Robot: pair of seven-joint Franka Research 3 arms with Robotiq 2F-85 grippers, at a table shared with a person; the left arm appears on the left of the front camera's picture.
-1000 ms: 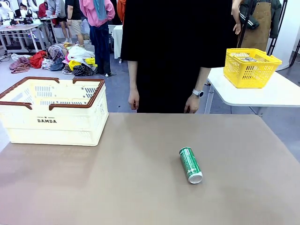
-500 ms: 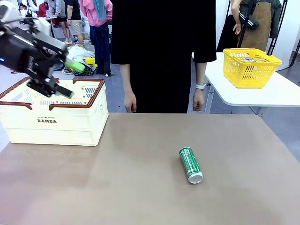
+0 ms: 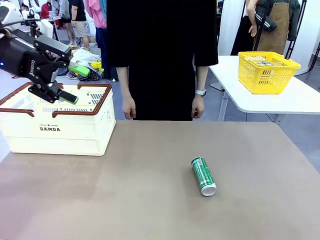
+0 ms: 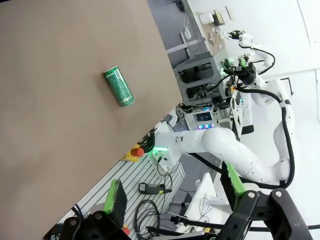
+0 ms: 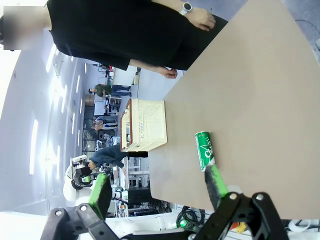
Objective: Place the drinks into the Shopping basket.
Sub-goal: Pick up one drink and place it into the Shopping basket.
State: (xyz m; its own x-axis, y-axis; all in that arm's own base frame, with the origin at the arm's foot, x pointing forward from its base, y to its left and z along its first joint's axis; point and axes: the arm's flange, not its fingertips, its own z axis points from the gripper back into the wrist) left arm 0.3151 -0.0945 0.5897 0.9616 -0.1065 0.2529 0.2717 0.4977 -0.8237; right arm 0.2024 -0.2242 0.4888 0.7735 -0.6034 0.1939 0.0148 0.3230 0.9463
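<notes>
Lettering on the green can is unreadably small.

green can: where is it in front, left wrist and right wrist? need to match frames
Front: green can lies on its side, right of centre, toward the robot's edge.
Left wrist: green can in the upper part, left of middle.
Right wrist: green can below middle, right of the Shopping basket.
Shared landmark: the brown table top under the can, seen in all three views.

Setting: robotics lab in a large open hall. Evidence: electronics rack with lit units, red stop button on a yellow box, loose cables on the floor, far work tables with people, clothes pile on the floor.
</notes>
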